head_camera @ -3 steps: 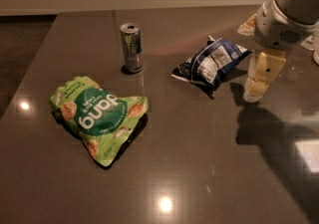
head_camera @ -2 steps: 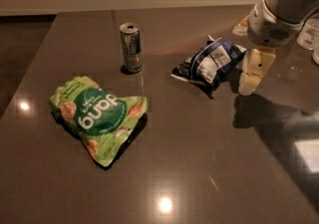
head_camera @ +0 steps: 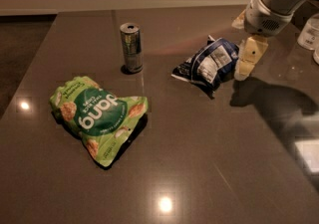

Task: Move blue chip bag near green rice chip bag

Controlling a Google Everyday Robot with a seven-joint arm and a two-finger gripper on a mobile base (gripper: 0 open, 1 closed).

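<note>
The blue chip bag (head_camera: 209, 62) lies on the dark table (head_camera: 209, 158), right of centre, dark navy with white label panels. The green rice chip bag (head_camera: 97, 116) lies flat at the left front, its "dang" lettering upside down to me. My gripper (head_camera: 240, 49) hangs from the arm at the upper right, right next to the blue bag's right edge. Its pale fingers (head_camera: 248, 58) stand apart and hold nothing. I cannot tell if a finger touches the bag.
A slim silver can (head_camera: 131, 47) stands upright behind and between the two bags. Clear containers (head_camera: 310, 33) stand at the far right edge. The table's left edge runs diagonally past the green bag, with dark floor beyond.
My gripper has moved left and a little farther back, closing in on the blue bag's right side. The bags and the can have not moved.
</note>
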